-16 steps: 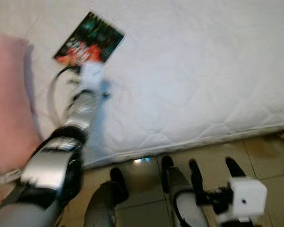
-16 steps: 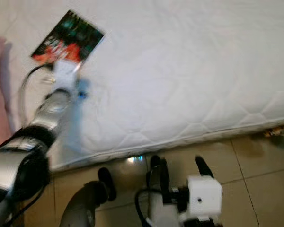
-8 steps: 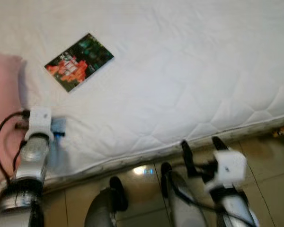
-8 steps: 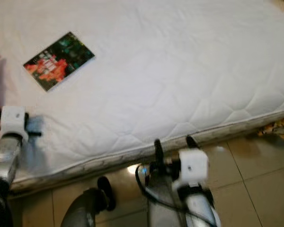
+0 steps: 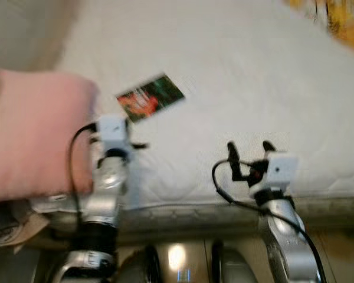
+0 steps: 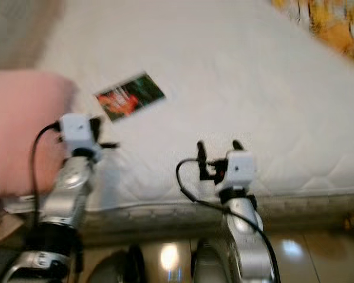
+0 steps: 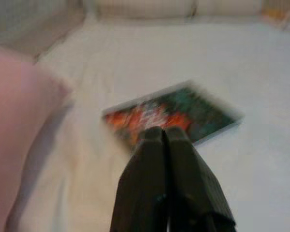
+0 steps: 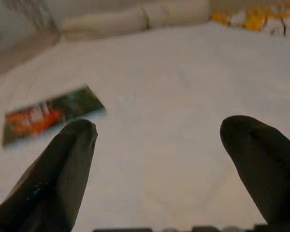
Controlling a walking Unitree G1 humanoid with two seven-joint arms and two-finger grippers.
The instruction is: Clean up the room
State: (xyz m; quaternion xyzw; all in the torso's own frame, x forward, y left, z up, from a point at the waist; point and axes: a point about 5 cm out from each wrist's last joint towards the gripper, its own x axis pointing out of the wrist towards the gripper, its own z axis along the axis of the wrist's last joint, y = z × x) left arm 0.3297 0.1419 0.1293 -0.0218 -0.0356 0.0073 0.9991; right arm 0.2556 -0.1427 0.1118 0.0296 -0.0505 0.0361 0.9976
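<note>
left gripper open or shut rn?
Shut. In the left wrist view the left gripper's two black fingers press together, no gap, pointing at the red-and-green booklet lying flat on the white mattress.

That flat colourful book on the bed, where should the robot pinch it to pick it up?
Probably by an edge. The book lies flat on the white mattress, so there is nothing to grab from above. The near edge faces the left gripper, whose fingers are shut. It would open, slide one finger under that edge from the robot's side, and pinch. The pink pillow crowds the left.
</note>
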